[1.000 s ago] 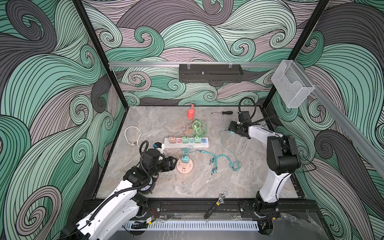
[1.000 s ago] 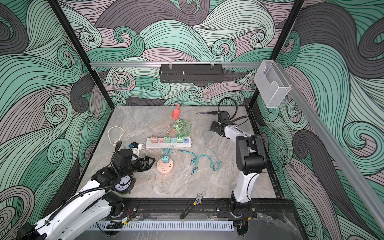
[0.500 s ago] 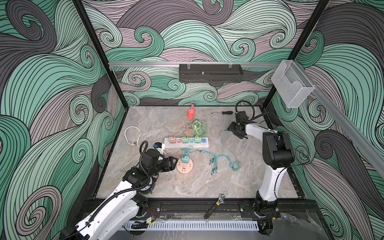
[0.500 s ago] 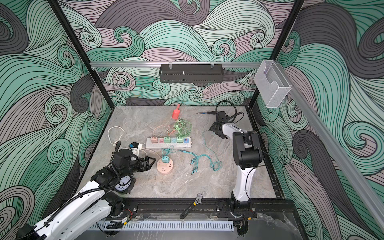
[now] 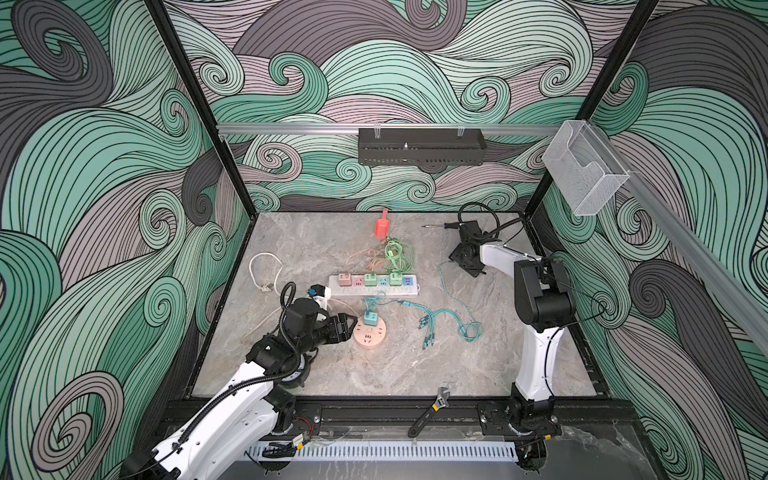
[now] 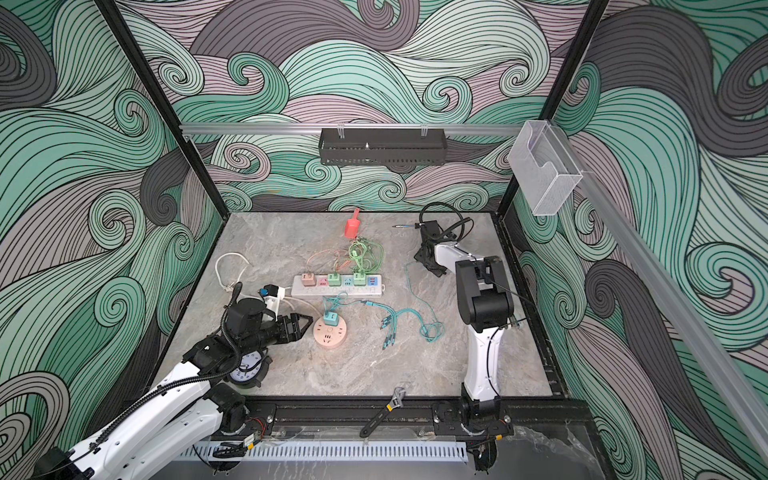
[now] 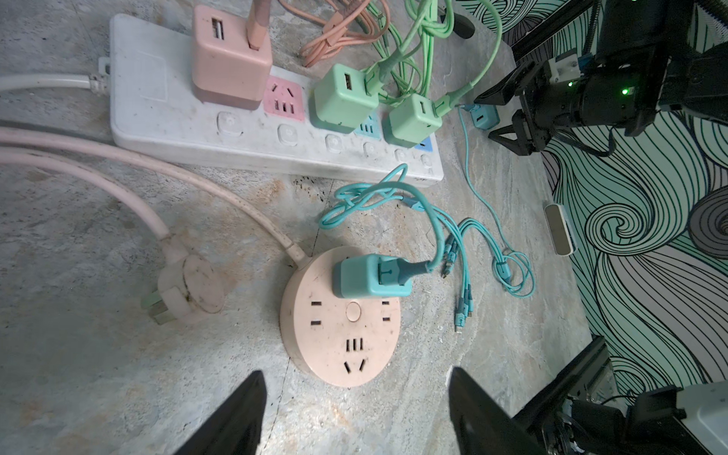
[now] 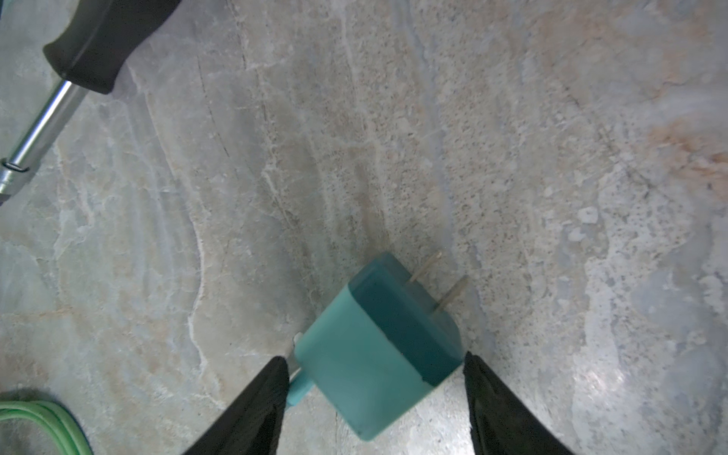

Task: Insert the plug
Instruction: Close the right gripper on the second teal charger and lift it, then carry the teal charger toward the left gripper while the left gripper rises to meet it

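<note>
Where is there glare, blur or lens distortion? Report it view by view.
Right wrist view: the teal plug sits close to the lens and looks slightly soft, with a bright glare patch on the marble table. Left wrist view: crisp on the round socket, but the wide lens exaggerates the power strip's taper. Both top views: even light, soft shadows, no glare on the table.

The bench (image 8: 394, 118) is showing a veined, stone-like, faintly glossy face. The teal plug (image 8: 366, 366) is looking like smooth matt plastic, its prongs (image 8: 453, 293) showing dull metal. The screwdriver (image 8: 102, 43) is gleaming along its polished metal shaft. The power strip (image 7: 157, 118) is wearing scuffed white plastic.
</note>
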`<state>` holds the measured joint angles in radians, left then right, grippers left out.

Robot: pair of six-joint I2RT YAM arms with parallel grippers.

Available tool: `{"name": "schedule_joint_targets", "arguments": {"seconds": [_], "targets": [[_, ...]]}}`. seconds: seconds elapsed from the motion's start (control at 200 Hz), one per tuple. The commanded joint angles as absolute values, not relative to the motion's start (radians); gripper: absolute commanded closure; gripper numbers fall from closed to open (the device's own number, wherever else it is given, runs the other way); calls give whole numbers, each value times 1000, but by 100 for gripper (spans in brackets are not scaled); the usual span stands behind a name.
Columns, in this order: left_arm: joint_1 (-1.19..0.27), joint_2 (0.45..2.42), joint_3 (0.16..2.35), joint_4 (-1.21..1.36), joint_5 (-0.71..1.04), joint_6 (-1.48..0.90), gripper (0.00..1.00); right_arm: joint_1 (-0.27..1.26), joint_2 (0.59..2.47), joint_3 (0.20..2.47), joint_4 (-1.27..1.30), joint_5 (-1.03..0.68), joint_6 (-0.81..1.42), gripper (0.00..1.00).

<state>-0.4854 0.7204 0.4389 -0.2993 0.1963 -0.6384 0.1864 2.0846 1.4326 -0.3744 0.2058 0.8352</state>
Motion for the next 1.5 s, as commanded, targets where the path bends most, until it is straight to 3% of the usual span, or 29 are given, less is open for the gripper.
{"name": "schedule_joint_targets", "arguments": {"seconds": [0.0,0.36,0.896,1.496], "targets": [[-473,709,440,-287,210,-635,25,188,2118,1454,-426,252,849,31],[-473,705,440,-297,209,-637,25,178,2163,1485,-426,230,737,43],[-473,743,473,-294,219,-646,25,180,2053,1382,-365,121,510,67],[-471,705,592,-426,240,-624,24,294,1601,1199,-298,-55,137,68]]}}
